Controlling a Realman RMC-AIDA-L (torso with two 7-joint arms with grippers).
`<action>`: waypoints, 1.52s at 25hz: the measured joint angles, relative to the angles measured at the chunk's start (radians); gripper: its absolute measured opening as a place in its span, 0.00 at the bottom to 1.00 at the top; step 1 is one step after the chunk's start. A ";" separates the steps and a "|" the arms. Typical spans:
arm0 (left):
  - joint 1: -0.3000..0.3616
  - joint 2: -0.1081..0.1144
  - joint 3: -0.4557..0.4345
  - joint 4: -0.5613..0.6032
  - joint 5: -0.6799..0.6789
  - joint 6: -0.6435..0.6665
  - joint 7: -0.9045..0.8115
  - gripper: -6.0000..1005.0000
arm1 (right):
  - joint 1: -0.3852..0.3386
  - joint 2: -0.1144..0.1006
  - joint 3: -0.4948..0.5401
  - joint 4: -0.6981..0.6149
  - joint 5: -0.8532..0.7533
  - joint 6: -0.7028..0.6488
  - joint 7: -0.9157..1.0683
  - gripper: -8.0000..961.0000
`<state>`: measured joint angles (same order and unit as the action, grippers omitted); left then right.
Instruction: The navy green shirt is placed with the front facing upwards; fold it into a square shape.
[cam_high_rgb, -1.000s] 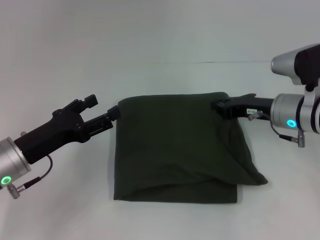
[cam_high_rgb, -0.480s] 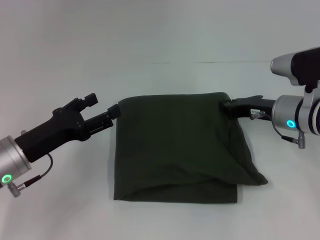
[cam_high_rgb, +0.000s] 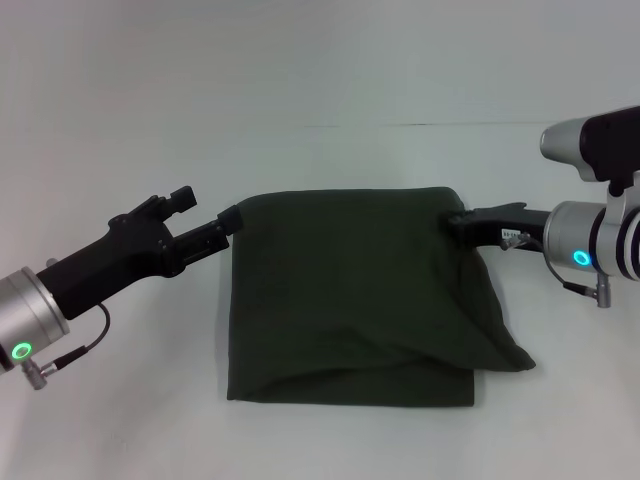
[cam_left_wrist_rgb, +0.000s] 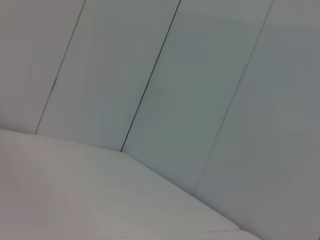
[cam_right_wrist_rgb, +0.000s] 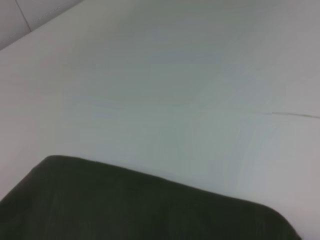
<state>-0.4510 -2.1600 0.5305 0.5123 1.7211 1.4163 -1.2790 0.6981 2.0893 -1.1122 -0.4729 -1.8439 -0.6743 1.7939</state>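
Observation:
The navy green shirt (cam_high_rgb: 355, 295) lies on the white table (cam_high_rgb: 320, 160) as a folded, roughly square dark-green block, plain side up. One loose flap sticks out at its near right corner (cam_high_rgb: 510, 355). My left gripper (cam_high_rgb: 226, 218) is at the shirt's far left corner, right at the cloth's edge. At the far right corner is my right gripper (cam_high_rgb: 460, 220), its tip against the edge of the cloth. The right wrist view shows the shirt's far edge (cam_right_wrist_rgb: 150, 205) on the table. No lettering or collar shows.
White tabletop (cam_right_wrist_rgb: 175, 75) surrounds the shirt on all sides, with a thin seam line (cam_high_rgb: 430, 124) behind it. In the left wrist view there are only a white surface (cam_left_wrist_rgb: 90, 195) and pale wall panels (cam_left_wrist_rgb: 200, 90).
Both grippers have stayed at the shirt's far corners. The right one has shifted only slightly. The shirt has stayed in place.

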 joint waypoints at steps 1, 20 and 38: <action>0.000 0.000 -0.001 0.000 0.000 0.000 0.000 0.95 | 0.000 0.000 0.000 0.003 0.000 0.000 -0.001 0.08; -0.013 -0.002 -0.003 0.000 0.000 -0.097 -0.081 0.95 | -0.099 -0.005 0.081 -0.212 0.126 -0.320 -0.028 0.09; -0.055 0.017 0.027 0.009 0.010 -0.228 -0.219 0.93 | -0.184 -0.109 0.188 -0.223 0.114 -0.751 -0.085 0.42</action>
<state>-0.5059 -2.1428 0.5580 0.5210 1.7310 1.1887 -1.4979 0.5138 1.9799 -0.9237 -0.6957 -1.7294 -1.4252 1.7089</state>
